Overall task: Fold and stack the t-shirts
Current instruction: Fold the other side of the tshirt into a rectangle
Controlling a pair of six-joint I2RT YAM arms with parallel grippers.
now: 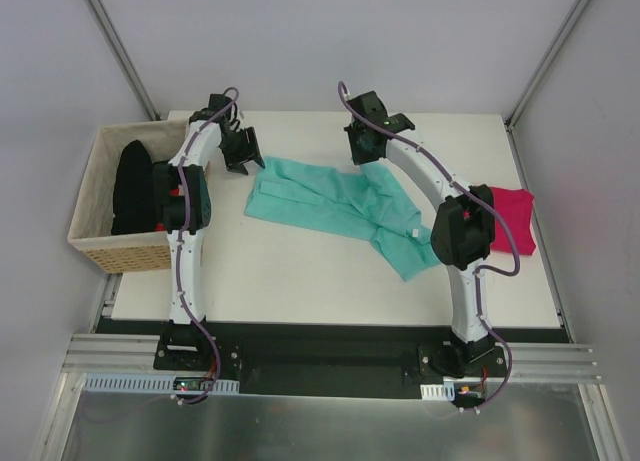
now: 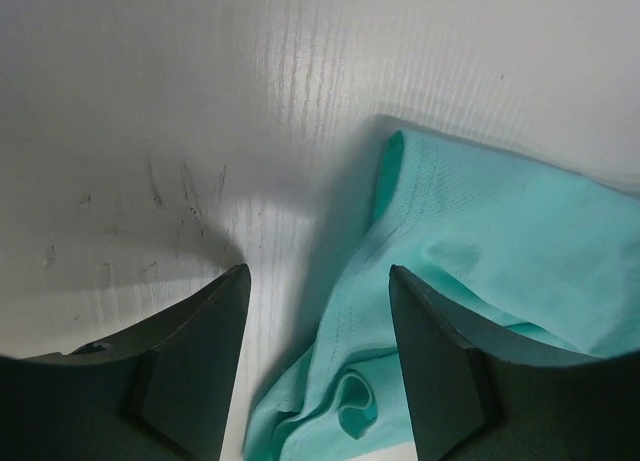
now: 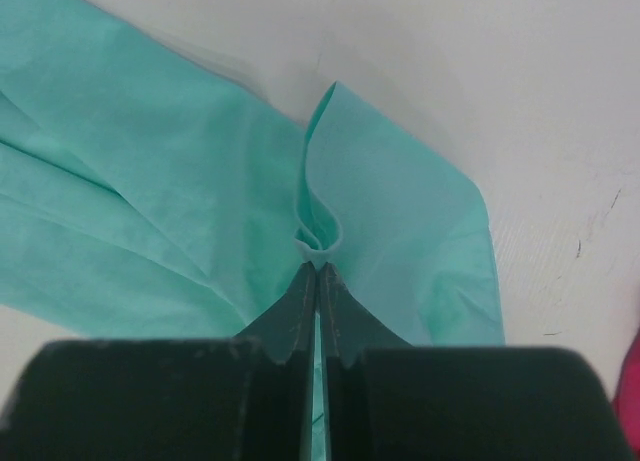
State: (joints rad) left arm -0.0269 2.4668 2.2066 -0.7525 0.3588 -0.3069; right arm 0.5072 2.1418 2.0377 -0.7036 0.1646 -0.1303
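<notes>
Teal shirt (image 1: 330, 206) is mid-fold: right gripper (image 3: 317, 269) pinches its edge; left gripper (image 2: 318, 276), spread wide over its corner, probably must close there next.

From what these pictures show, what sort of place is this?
Probably a robot test cell, not a home: a left arm and a right arm bolted to a metal rail at the edge of a white table, bare panel walls around it, and a teal shirt as work piece.
</notes>
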